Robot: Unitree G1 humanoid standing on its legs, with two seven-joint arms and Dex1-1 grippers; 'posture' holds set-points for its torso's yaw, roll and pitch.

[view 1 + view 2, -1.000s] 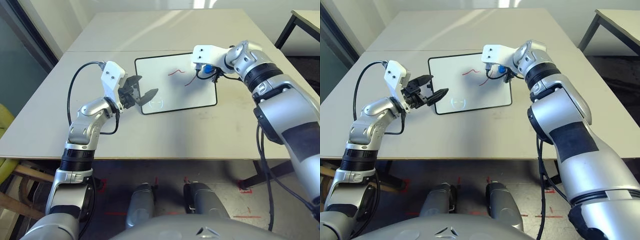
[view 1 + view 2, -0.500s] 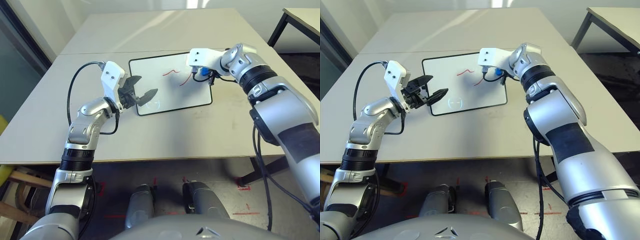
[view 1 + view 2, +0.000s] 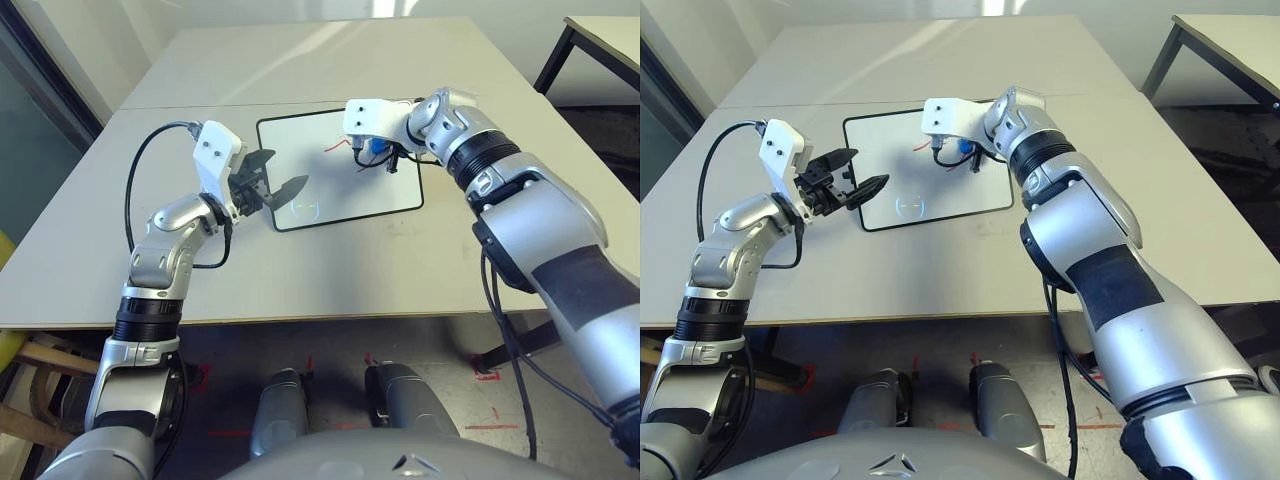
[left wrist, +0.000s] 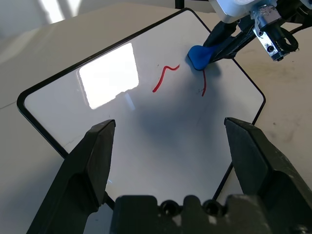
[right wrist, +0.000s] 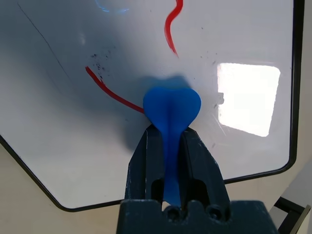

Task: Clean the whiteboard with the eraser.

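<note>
Right wrist view puts the eraser [image 5: 170, 109] at the centre: a bright blue block pinched between the two black fingers [image 5: 146, 161] of the right gripper [image 5: 168, 146], its rounded lobed end pressed against the whiteboard [image 5: 243, 39]. One red marker stroke [image 5: 109, 92] runs up to the eraser's edge and disappears under it; a second red curve [image 5: 171, 29] lies a little further along the board, apart from the eraser. Faint dark specks dot the white surface near the strokes.

From the head camera, the whiteboard [image 3: 340, 195] lies flat on the pale table [image 3: 300, 270], a little tilted against the table's edges, its thin black frame with rounded corners. The right gripper [image 3: 378, 152] is clamped on the eraser [image 3: 375, 148] over the far half of the board, the right arm reaching in from the right side. The red marks [image 3: 338, 146] sit just left of the eraser.

The left gripper [image 3: 270, 185] hangs at the board's near left corner, its fingers spread wide with nothing between them. In the left wrist view its two fingers [image 4: 85, 170] frame the board from either side, above the surface and not touching it, with the eraser [image 4: 200, 56] and the right gripper at the board's far end. A black cable loops from the left wrist along the left forearm. A second table [image 3: 600, 40] with dark legs stands off to the far right
</note>
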